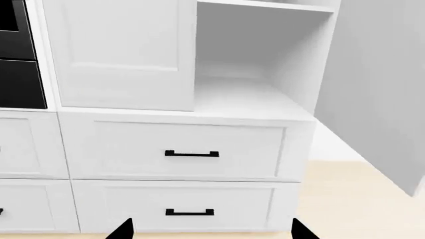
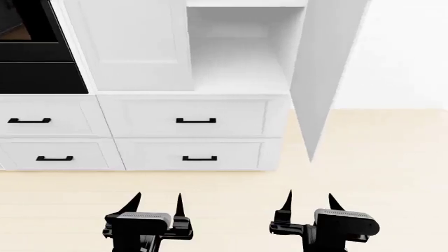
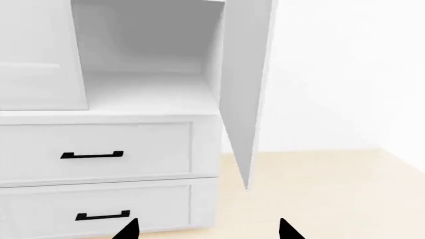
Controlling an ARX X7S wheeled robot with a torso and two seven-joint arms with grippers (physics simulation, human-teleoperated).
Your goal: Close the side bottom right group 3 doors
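Note:
The tall white cabinet has two doors. Its right door (image 2: 323, 68) stands swung wide open, edge-on toward me, baring the empty white compartment (image 2: 238, 58). Its left door (image 2: 136, 42) is shut. The open door also shows in the left wrist view (image 1: 378, 84) and the right wrist view (image 3: 246, 84). No handle shows on either door. My left gripper (image 2: 155, 202) and right gripper (image 2: 308, 200) are both open and empty. They hover low over the floor, well short of the cabinet, the right one just in front of the open door's lower corner.
Two white drawer fronts with black handles (image 2: 196, 121) (image 2: 199, 158) sit below the compartment, with two more to the left (image 2: 29, 121). A black oven (image 2: 35, 47) is at upper left. Pale wood floor (image 2: 378, 157) and a white wall (image 2: 406, 52) lie to the right.

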